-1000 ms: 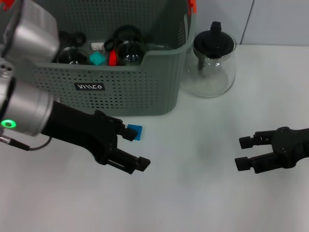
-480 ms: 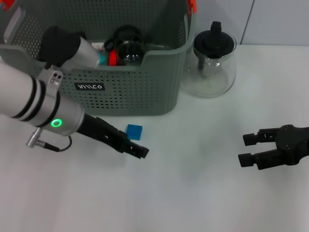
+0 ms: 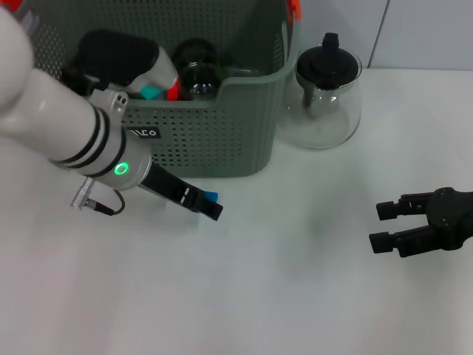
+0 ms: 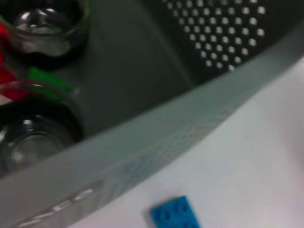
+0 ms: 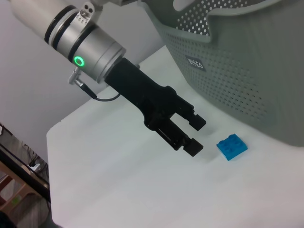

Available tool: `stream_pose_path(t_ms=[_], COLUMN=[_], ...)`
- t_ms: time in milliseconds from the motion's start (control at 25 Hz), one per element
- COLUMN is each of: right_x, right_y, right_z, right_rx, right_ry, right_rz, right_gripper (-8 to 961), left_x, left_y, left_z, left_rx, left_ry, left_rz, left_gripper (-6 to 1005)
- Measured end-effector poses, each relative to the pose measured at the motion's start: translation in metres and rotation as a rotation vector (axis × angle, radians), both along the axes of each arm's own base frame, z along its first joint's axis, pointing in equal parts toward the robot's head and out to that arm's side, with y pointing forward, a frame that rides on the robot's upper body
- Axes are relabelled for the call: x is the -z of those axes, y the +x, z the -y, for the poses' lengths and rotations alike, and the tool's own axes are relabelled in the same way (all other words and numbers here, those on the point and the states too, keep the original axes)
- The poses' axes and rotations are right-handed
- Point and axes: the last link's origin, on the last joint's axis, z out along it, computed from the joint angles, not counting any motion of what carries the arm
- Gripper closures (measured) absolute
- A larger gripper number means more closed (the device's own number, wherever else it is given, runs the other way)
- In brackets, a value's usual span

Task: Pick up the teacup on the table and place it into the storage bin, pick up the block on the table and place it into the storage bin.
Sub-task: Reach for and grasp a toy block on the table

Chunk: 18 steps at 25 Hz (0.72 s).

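White and flat, the table [image 3: 281, 296] fills most of what you see. At its back stands the storage bin [image 3: 222, 133], the big grey-green basket with holes in its walls and an orange clip on one corner. Just beside the bin you can see a glass teapot [image 3: 327, 96] with a black lid. Leave that one alone.

Look inside the bin. You can see round glass things [image 4: 42, 28], some red and green bits, and a teal piece. One of the glass things could be the teacup, and you find no cup out on the table. So the cup part looks done, though you cannot be sure which glass thing it is.

Your left gripper [image 5: 183, 133] hangs low over the table, close in front of the bin. Its two black fingers are spread wide apart and hold nothing.

Your right gripper [image 3: 403, 225] waits far off to the side, over bare table. Its fingers are apart too, and empty.

Now find the smallest thing, the block [image 5: 232, 146]. It is blue with bumps on top. It lies flat on the table, just in front of the bin wall and right by your left fingertips. You must grab it, lift it over the wall and drop it in. That part is left to do.
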Motion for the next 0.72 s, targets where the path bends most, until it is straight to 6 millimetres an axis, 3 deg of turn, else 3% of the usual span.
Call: stream_pose_path(t_ms=[240, 720], right_x=[0.000, 0.000], right_y=[-0.002, -0.007], right_z=[-0.003, -0.006], right_rx=[-0.012, -0.020], right_ry=[-0.007, -0.015], right_rz=[0.019, 0.021], right_gripper=[12, 12], left_x=[0.006, 0.017], left_y=[0.010, 0.027], left_z=[-0.006, -0.008], left_rx=[-0.020, -0.016], left_ry=[0.037, 0.029], left_rz=[-0.104, -0.109], left_gripper=[149, 150])
